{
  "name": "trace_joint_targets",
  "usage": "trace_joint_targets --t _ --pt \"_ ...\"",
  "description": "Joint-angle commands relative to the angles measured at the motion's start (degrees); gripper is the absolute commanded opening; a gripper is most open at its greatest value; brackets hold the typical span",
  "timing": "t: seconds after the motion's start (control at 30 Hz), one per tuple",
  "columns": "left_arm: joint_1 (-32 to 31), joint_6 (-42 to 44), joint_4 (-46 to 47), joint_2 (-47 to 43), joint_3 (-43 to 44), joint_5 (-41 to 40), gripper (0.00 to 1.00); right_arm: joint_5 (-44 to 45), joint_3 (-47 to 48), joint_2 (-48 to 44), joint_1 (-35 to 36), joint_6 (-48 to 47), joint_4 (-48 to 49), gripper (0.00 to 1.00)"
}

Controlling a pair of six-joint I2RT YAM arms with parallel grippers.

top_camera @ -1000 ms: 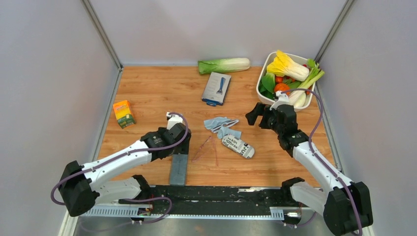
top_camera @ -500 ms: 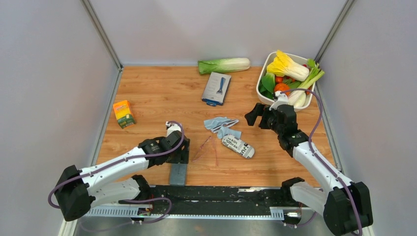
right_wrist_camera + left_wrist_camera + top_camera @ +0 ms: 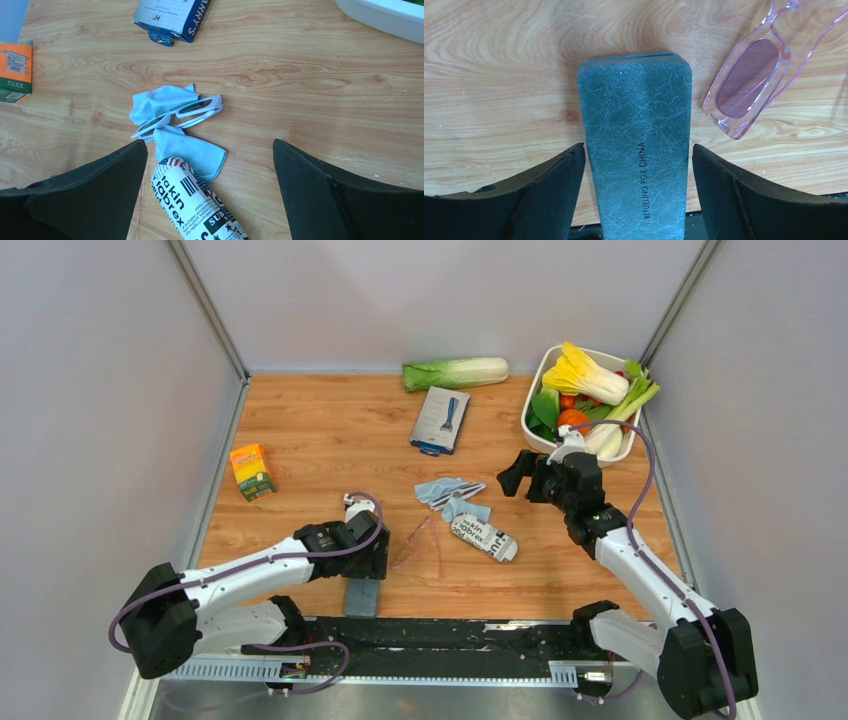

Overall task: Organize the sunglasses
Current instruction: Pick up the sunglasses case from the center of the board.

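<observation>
Left tool (image 3: 638,150) gapes astride the case (image 3: 634,100) (not touching it); pink sunglasses (image 3: 749,85) lie just beside. Right tool (image 3: 210,144), also released, hangs above the cloth (image 3: 187,150).

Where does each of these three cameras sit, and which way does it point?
Top camera: fixed above and behind the arms, looking down on the wooden table; left arm and right arm show.
Left wrist camera: rides the left arm, facing down at the grey case and pink sunglasses; left hand's fingers frame the bottom.
Right wrist camera: rides the right arm, facing down at the blue cloth and printed tube; right hand's fingers show.
Shared: top and left wrist views both show the case and sunglasses.
</observation>
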Motion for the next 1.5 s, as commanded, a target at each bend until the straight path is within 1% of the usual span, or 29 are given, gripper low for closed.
trace_joint_targets --t 0.0,0.07,0.13,0.17,0.2,0.23,0.3,0.37,0.5,0.6,0.7,0.8,0.83,0.93,0.97,1.0,1.03,1.07,1.1,1.13,1.17,1.23,1.27,1.37,1.47 --pt "-1.01 -1.18 1.13 1.41 -0.16 -0.88 0.86 -0.84 -0.58 0.41 0.19 -0.59 2.19 1.0" --pt "-1.18 -1.35 1.13 1.5 -0.43 -1.32 0.85 -0.93 -0.49 0.76 0.28 -0.59 2.19 1.0" --pt "-1.27 -1.44 1.13 1.77 -0.43 -1.5 0.8 -0.93 -0.49 0.85 0.19 -0.68 2.19 1.0" --pt "-1.27 -1.53 1.13 1.94 -0.52 -1.58 0.74 -0.93 -0.49 0.85 0.19 -0.77 2.19 1.0" --pt "-1.27 -1.53 1.13 2.12 -0.43 -1.67 0.7 -0.93 -0.49 0.76 0.28 -0.77 2.19 1.0" --pt "-1.27 -1.44 1.13 2.21 -0.25 -1.67 0.6 -0.84 -0.49 0.76 0.28 -0.68 2.19 1.0" --pt "-1.27 -1.44 1.22 2.47 -0.25 -1.85 0.52 -0.84 -0.4 0.76 0.19 -0.77 2.19 1.0" --pt "-1.27 -1.44 1.57 2.82 -0.16 -1.59 0.48 -1.02 -0.49 0.85 0.28 -0.68 2.19 1.0" --pt "-1.18 -1.44 0.26 1.33 0.27 -2.28 0.45 -1.98 -0.05 1.11 0.19 -0.94 2.19 1.0" --pt "-1.1 -0.22 -2.03 -3.75 2.2 -4.39 0.44 -3.47 0.39 1.55 0.19 -1.12 2.19 1.0" --pt "0.13 1.02 -3.79 -8.24 5.19 -4.23 0.43 -5.75 1.18 2.26 0.28 -1.38 2.19 1.0" --pt "4.16 3.29 -3.36 -13.33 7.04 -1.07 0.41 -9.44 2.23 3.05 0.19 -1.47 2.19 1.0" --pt "6.18 4.61 -2.92 -15.18 7.22 0.94 0.41 -11.11 2.5 3.31 0.28 -1.39 4.2 1.0" --pt "10.23 6.81 2.07 -18.35 7.31 6.48 0.39 -17.86 2.5 3.84 0.36 -0.42 7.02 1.0" --pt "12.42 7.43 3.31 -19.32 7.13 9.81 0.39 -21.54 2.41 4.1 0.36 0.02 8.33 1.0" --pt "13.48 7.78 6.55 -19.5 6.87 12.1 0.39 -23.84 2.33 4.45 0.45 0.72 9.65 1.0" --pt "15.67 7.96 8.41 -19.07 6.87 16.13 0.39 -26.22 2.24 4.8 0.71 1.33 11.06 1.0" --pt "16.47 7.96 11.3 -18.71 6.69 18.6 0.39 -28.68 2.06 5.24 0.8 2.3 12.72 1.0" --pt "18.4 7.79 13.33 -16.97 6.69 22.81 0.39 -30.62 1.97 5.68 1.06 3.18 14.22 1.0" --pt "19.29 7.7 16.83 -16.08 6.78 24.59 0.38 -32.98 1.97 6.29 1.15 4.14 15.8 1.0" --pt "20.43 7.09 18.34 -14.16 6.87 27.22 0.37 -34.49 2.06 6.82 1.15 5.28 17.12 1.0" --pt "21.57 6.12 23.79 -12.31 6.78 30.04 0.36 -37.39 2.5 7.79 1.07 7.39 19.58 1.0" --pt "21.93 5.68 28.42 -11.6 6.43 31.8 0.36 -38.53 2.76 8.32 1.15 8.45 20.47 1.0" --pt "24.73 2.09 36.26 -8.09 6.6 38.99 0.36 -42.93 4.26 9.9 1.07 11.96 24.42 1.0" --pt "26.41 -2.92 47.4 -3.96 6.69 43.76 0.36 -45.31 5.31 11.04 1.68 16.01 27.76 1.0"
